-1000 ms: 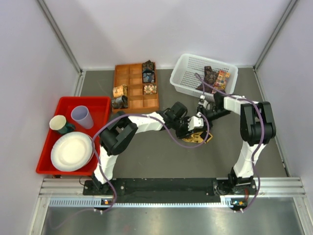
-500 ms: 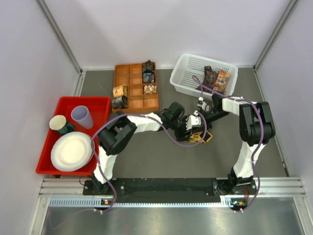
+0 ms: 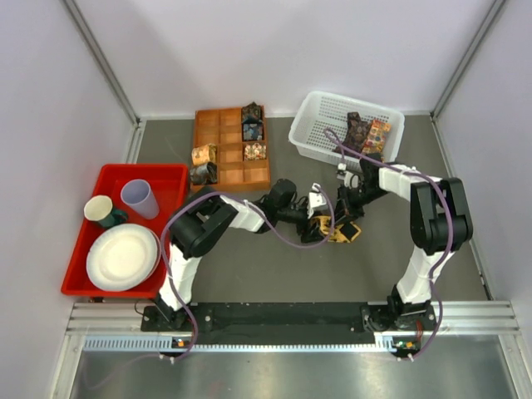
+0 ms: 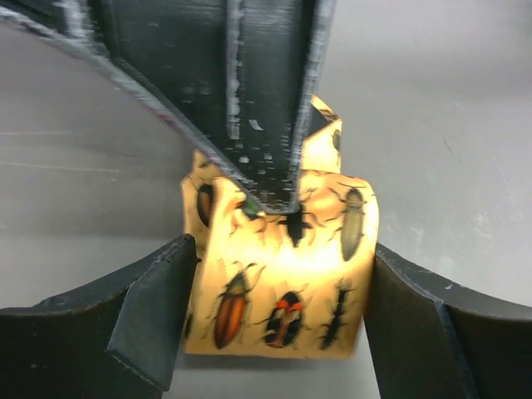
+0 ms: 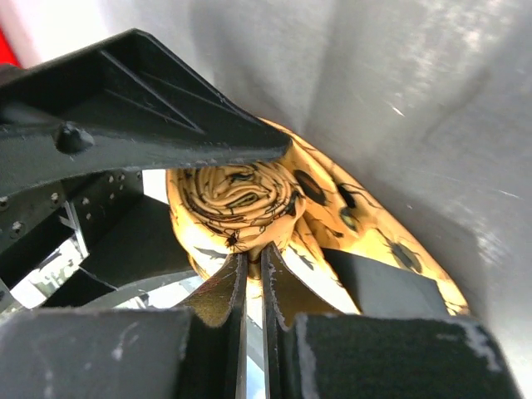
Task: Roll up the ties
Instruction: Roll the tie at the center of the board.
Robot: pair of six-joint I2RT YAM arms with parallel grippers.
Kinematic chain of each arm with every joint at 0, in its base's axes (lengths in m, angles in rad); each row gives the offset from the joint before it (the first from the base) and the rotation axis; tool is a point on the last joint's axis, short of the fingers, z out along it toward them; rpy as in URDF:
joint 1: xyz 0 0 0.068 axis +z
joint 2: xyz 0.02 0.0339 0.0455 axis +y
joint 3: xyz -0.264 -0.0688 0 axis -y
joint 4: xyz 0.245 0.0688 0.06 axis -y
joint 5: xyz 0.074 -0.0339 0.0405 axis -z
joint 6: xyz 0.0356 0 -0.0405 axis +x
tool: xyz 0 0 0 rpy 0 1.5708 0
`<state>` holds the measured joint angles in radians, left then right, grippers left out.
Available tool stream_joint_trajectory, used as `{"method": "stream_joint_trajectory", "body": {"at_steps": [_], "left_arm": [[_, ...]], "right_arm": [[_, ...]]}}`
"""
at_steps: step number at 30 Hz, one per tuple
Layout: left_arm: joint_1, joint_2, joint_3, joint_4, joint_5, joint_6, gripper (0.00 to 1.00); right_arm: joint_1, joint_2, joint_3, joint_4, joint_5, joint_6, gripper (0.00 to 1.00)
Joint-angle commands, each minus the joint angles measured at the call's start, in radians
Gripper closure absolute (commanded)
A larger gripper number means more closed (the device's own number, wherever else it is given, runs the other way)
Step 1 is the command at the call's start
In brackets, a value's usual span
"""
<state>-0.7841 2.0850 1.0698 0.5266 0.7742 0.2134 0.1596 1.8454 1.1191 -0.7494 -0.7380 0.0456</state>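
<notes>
Both grippers on the golden-yellow tie

The golden-yellow tie, printed with beetles, sits rolled up on the grey table between the fingers of the left gripper. Those fingers are spread only to the roll's width, one pad against each side of it. The right gripper meets the roll from above. Its fingers are pressed almost together and pinch a fold of fabric at the roll's upper edge, just beside the spiral end. A loose stretch of the same tie lies flat on the table to one side of those fingertips. Well beyond both sets of fingers, other rolled ties sit in compartments of the orange-brown tray, and more lie in the white mesh basket.
</notes>
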Motion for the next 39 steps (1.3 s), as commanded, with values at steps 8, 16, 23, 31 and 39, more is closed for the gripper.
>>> {"method": "stream_joint_trajectory", "body": {"at_steps": [8, 16, 23, 31, 39], "left_arm": [[-0.021, 0.084, -0.001, 0.179, 0.004, -0.068, 0.32], [-0.050, 0.011, 0.010, -0.115, -0.110, 0.078, 0.60], [-0.056, -0.055, 0.035, -0.592, -0.294, 0.260, 0.64], [-0.089, -0.042, 0.062, -0.726, -0.415, 0.314, 0.66], [-0.130, -0.002, 0.124, -0.767, -0.475, 0.337, 0.59]], "right_arm": [[0.012, 0.020, -0.025, 0.065, 0.382, -0.053, 1.00], [0.014, 0.061, 0.065, -0.027, 0.273, -0.061, 0.93], [-0.044, 0.080, 0.176, -0.183, 0.165, -0.122, 0.72], [-0.083, 0.002, 0.110, -0.214, -0.133, -0.098, 0.50], [-0.008, 0.044, 0.067, -0.050, -0.147, 0.040, 0.52]]}}
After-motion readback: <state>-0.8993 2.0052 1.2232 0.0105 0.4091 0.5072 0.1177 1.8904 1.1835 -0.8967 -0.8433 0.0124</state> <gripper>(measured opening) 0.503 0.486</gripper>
